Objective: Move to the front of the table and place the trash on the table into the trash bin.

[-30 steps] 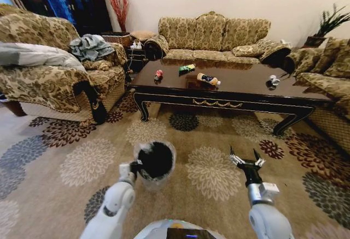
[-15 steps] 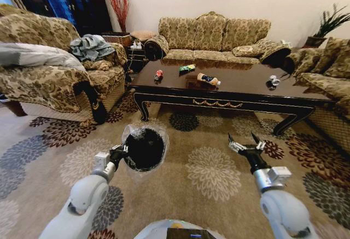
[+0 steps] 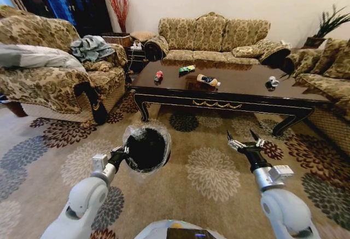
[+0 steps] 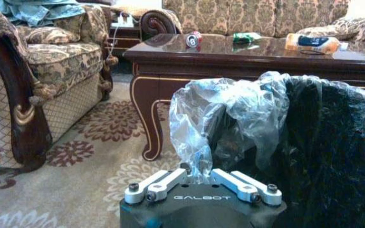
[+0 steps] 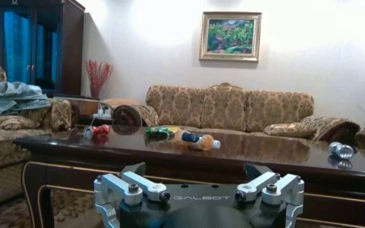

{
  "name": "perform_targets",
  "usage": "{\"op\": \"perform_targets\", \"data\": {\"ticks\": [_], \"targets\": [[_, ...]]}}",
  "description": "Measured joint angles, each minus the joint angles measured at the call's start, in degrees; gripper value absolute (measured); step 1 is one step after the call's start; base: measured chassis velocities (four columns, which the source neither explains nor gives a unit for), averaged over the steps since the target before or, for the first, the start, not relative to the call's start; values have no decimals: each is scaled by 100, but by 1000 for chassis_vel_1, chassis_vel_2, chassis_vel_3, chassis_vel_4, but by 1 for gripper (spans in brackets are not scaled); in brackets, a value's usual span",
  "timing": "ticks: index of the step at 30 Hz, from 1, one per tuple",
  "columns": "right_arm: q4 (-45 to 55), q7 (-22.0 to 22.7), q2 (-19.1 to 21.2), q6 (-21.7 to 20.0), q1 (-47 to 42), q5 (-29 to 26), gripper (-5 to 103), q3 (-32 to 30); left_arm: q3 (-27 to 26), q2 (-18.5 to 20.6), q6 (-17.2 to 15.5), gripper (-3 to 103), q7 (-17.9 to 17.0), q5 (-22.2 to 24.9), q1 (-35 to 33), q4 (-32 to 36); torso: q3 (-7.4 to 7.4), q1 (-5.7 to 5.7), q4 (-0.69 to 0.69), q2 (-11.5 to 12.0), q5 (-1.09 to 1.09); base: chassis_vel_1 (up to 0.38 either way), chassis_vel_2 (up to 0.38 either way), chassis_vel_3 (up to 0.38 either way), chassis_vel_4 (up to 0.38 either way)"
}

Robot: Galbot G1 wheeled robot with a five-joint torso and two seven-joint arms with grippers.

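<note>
robot's short of the worktop (image 3: 229,94), so roll in square to its front edge. left pincer (image 3: 121,155) grips the trash bin (image 3: 146,150) by its bag rim, keep it level. right pincer (image 3: 244,142) spread wide, empty. trash (image 3: 208,79) lies mid-worktop.

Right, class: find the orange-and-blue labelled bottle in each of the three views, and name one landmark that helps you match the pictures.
Head view: the orange-and-blue labelled bottle lies on its side near the middle of the table.
Left wrist view: the bottle lies on the tabletop, beyond the trash bin.
Right wrist view: the bottle lies on the tabletop, before the sofa.
Shared landmark: the green crumpled wrapper beside it.
</note>
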State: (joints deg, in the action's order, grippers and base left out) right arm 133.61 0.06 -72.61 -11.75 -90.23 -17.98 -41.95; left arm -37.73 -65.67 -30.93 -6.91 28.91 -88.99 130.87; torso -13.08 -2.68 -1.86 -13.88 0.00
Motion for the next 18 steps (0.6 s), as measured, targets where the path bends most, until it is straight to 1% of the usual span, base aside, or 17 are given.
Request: {"op": "perform_targets", "data": {"ticks": [2,5,7,9,10,13,18], "targets": [[9,-1,-6,7,-19,0,100,-16,4,-7,-12,2,-10,-5,-4,9,-9,-5,0,-15,0,0,0,0,0],[63,-8,-31,107,-173,0,100,-152,48,-83,-70,2,-41,-49,-37,90,-86,-38,0,-122,0,0,0,0,0],[78,-8,-42,124,-196,-1,100,-180,56,-87,-71,2,-42,-62,-43,98,-97,-42,0,-137,0,0,0,0,0],[121,-17,-112,201,-322,-55,100,-329,120,-110,-94,2,-42,-124,-75,140,-155,-64,0,-219,0,0,0,0,0],[121,-17,-112,201,-322,-55,100,-329,120,-110,-94,2,-42,-124,-75,140,-155,-64,0,-219,0,0,0,0,0],[120,-76,-133,303,-514,-203,100,-482,139,-155,-101,2,-47,-130,-93,253,-218,-90,0,-307,0,0,0,0,0],[185,-102,-113,315,-694,-358,100,-527,58,-187,-94,2,-75,-60,-194,400,-252,-105,1,-357,0,0,0,0,0]]}}
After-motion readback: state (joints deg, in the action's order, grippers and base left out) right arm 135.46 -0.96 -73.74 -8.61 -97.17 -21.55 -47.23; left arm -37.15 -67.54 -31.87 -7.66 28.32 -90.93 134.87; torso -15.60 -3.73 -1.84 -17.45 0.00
